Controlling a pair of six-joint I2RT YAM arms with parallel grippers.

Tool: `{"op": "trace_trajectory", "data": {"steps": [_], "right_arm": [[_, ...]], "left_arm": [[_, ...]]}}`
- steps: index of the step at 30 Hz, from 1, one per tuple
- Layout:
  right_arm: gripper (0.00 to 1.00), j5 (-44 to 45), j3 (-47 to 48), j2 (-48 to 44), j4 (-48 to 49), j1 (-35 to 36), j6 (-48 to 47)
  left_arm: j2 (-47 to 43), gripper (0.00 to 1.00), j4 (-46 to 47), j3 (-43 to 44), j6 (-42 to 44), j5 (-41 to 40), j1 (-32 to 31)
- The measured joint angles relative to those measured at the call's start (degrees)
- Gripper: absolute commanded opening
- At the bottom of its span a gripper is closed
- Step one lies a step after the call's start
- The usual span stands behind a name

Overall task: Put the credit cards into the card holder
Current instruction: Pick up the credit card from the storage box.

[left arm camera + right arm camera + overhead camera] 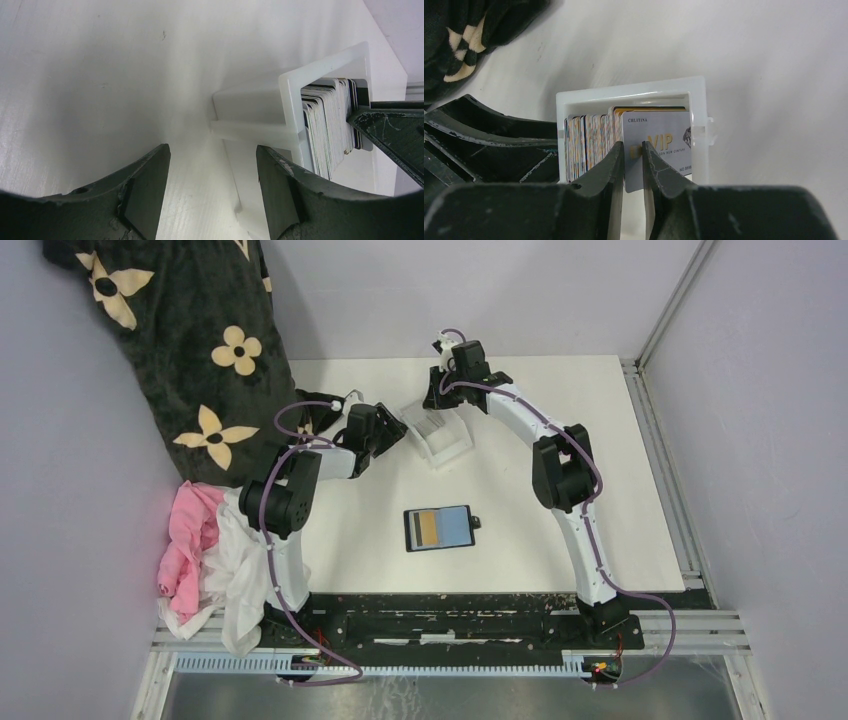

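The black card holder (440,528) lies open in the middle of the table, with a tan-orange card (427,528) and a grey-blue card (455,528) showing inside. A clear plastic tray (446,447) at the back holds several upright credit cards (589,142). My right gripper (633,150) is down in the tray, its jaws a narrow gap apart around the left edge of a grey "VIP" card (664,130). My left gripper (212,165) is open and empty, low over the table beside the tray (250,110); the cards (327,125) show there too.
A black cloth with cream flowers (190,350) hangs at the back left. Pink and white cloths (205,560) lie by the left arm's base. A metal rail (660,470) runs along the table's right edge. The left gripper's body (499,150) sits close to the tray's left side.
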Motion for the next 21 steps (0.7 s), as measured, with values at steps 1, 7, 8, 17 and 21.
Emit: {"op": "trace_trajectory", "data": {"steps": [1, 7, 8, 17, 21], "right_arm": [[0.2, 0.17, 0.0, -0.04, -0.04, 0.0, 0.17], [0.14, 1.49, -0.35, -0.59, -0.13, 0.17, 0.44], [0.14, 1.97, -0.55, -0.81, -0.11, 0.22, 0.44], [0.12, 4.66, -1.84, -2.58, -0.66, 1.07, 0.33], [0.08, 5.35, -2.6, -3.82, -0.72, 1.4, 0.33]], "left_arm": [[0.0, 0.71, 0.0, 0.0, 0.0, 0.0, 0.0], [0.0, 0.71, 0.0, -0.02, 0.0, 0.2, 0.0], [0.0, 0.71, 0.0, -0.02, 0.0, 0.2, 0.0], [-0.24, 0.71, 0.33, -0.57, -0.02, 0.33, -0.02], [-0.92, 0.71, 0.48, -1.51, 0.0, 0.83, -0.07]]}}
